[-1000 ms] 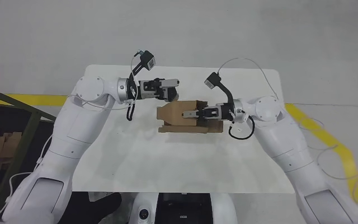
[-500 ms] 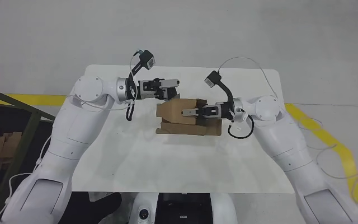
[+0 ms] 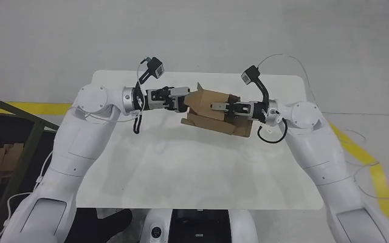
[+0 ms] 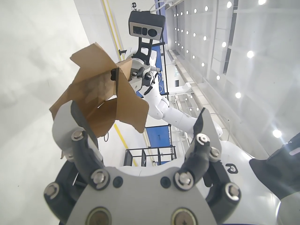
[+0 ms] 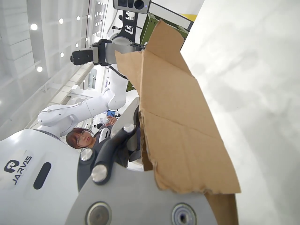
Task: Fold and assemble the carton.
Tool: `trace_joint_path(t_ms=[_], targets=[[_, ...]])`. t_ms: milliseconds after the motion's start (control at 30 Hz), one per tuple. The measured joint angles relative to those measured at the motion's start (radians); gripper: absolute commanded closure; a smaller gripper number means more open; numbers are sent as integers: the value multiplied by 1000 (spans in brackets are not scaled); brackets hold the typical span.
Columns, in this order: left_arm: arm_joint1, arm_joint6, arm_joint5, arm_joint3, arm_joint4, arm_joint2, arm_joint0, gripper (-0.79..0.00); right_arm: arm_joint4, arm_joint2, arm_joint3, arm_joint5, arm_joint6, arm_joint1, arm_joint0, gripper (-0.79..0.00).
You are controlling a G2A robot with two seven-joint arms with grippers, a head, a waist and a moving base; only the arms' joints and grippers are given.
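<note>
Left to right: the left gripper (image 4: 138, 107) hangs at the left end of the carton (image 4: 93, 87) with its jaws spread wide and holding nothing. One finger (image 4: 78, 118) lies against the cardboard's lower edge, and a loose flap (image 4: 131, 111) reaches into the gap between the jaws; whether the far finger touches it cannot be told. This stance suits pushing or pinching a flap inward rather than carrying the load. The carton itself is raised off the white table (image 3: 182, 176), above its far half, and tilted, with its open end and splayed flaps turned toward the left arm, so the folds are presented to the free jaws. The right gripper (image 3: 215, 107) appears closed on one wall of the carton, one finger showing inside the box in the left wrist view; it serves as the holder that fixes the box in the air. The flaps are unfolded, so assembly seems at an early stage. Nothing on the table lies beneath or beside the box. A green frame (image 3: 18, 130) and a yellow line (image 3: 42, 108) on the floor sit off the table's left side.
</note>
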Motion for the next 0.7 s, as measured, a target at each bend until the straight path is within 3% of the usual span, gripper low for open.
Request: trace_joint_path(t_ms=[433,700], targets=[[-12,-1,1,39,-3,47,-39,-785,0,11,-29,21,-11,3,-11,0],[-12,-34,-2,7,-26,46,-31,-785,6,6,-14,38,-44,0,-6,0]])
